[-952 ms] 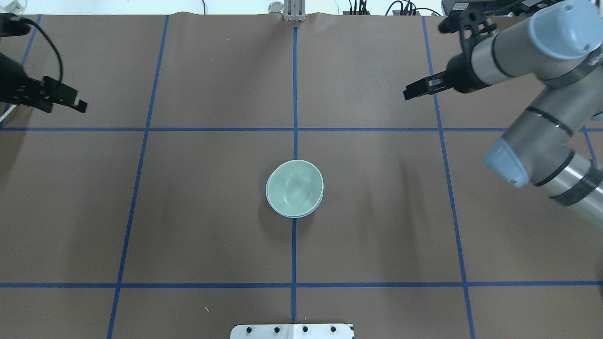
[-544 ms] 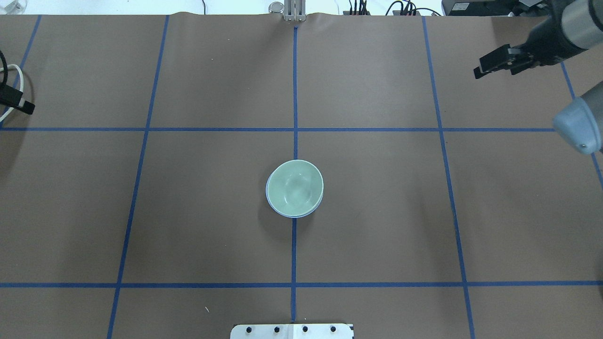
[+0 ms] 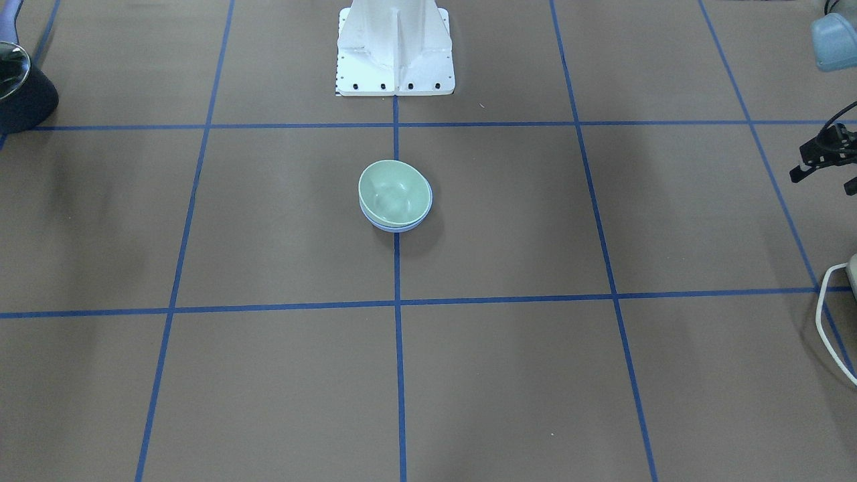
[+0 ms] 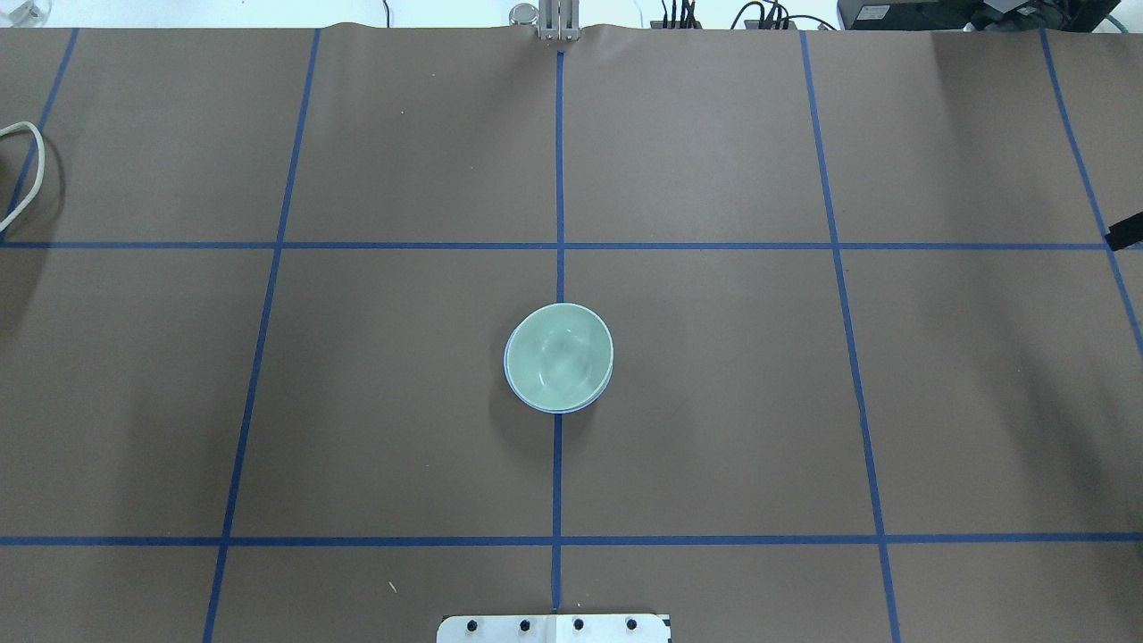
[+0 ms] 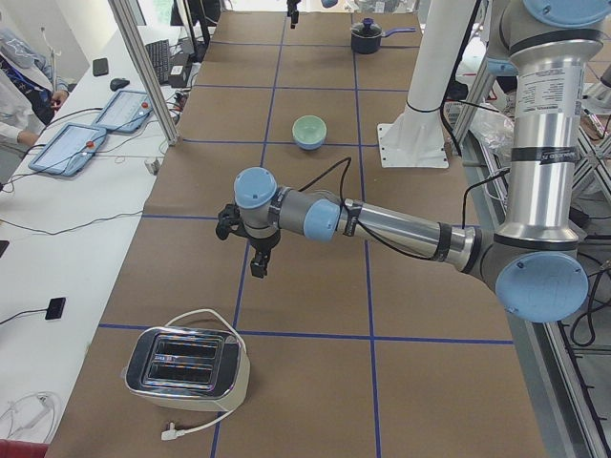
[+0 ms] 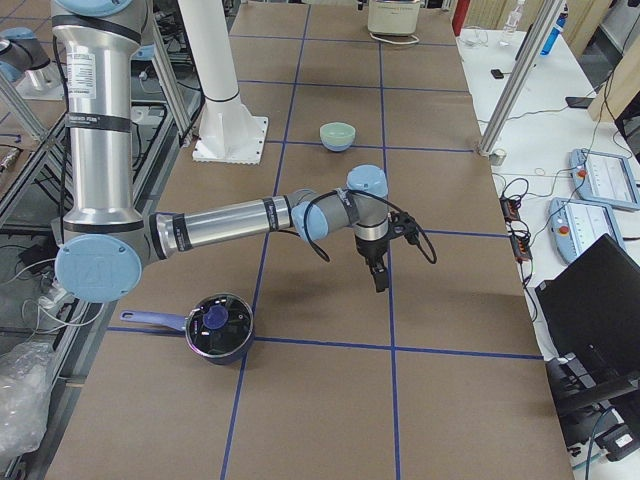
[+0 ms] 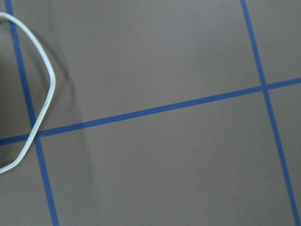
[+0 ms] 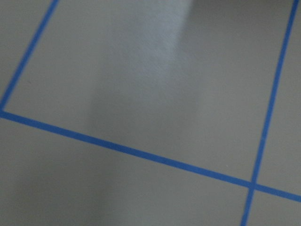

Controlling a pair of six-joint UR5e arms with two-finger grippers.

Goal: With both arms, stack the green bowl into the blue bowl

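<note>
The green bowl (image 4: 559,355) sits nested inside the blue bowl (image 4: 546,407) at the table's centre; only the blue rim shows below it. The stack also shows in the front view, green bowl (image 3: 394,193) in blue bowl (image 3: 396,227). Both grippers are far from the bowls and hold nothing. My left gripper (image 3: 822,181) hangs at the table's left end with its jaws apart, and it also shows in the left side view (image 5: 256,262). Of my right gripper (image 4: 1127,234) only a tip shows at the overhead view's right edge. It points down in the right side view (image 6: 378,278), where I cannot tell if it is open or shut.
A toaster (image 5: 188,372) stands at the table's left end, and its white cord (image 4: 22,170) loops onto the mat. A dark lidded pot (image 6: 218,327) stands at the right end. The white base pedestal (image 3: 395,50) is at the overhead view's bottom edge.
Both arms have swung outward from the centre. The left gripper has gone out of the overhead view and the right one to its right edge. The bowls have not moved.
</note>
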